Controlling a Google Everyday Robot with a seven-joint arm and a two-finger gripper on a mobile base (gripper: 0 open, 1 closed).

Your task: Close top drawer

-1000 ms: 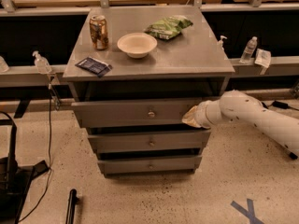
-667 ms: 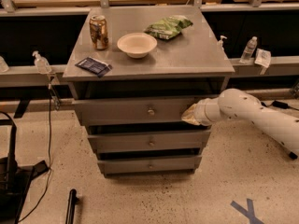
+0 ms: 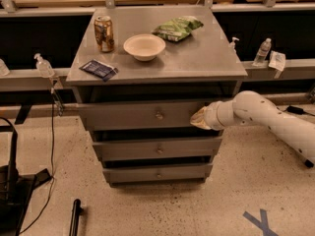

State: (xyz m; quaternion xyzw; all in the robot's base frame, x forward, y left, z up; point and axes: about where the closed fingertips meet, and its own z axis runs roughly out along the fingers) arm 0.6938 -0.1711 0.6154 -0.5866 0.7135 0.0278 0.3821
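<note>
The top drawer (image 3: pixel 133 115) is a grey wooden drawer with a long flat front and a small round metal knob (image 3: pixel 159 115) at its centre. It stands slightly out from the grey cabinet, with a dark gap above it. My white arm reaches in from the right. The gripper (image 3: pixel 199 118) is pressed against the right end of the drawer front, to the right of the knob. Two shorter grey drawer fronts, a middle one (image 3: pixel 158 148) and a bottom one (image 3: pixel 157 173), sit below.
On the cabinet top (image 3: pixel 206 58) stand a can (image 3: pixel 104 33), a white bowl (image 3: pixel 144 46), a green bag (image 3: pixel 178 28) and a dark packet (image 3: pixel 99 69). Bottles (image 3: pixel 43 66) sit on side ledges. A black stand (image 3: pixel 12 181) and cable lie at the left floor.
The arm has pushed slightly further in against the drawer front. The drawer has moved in a little.
</note>
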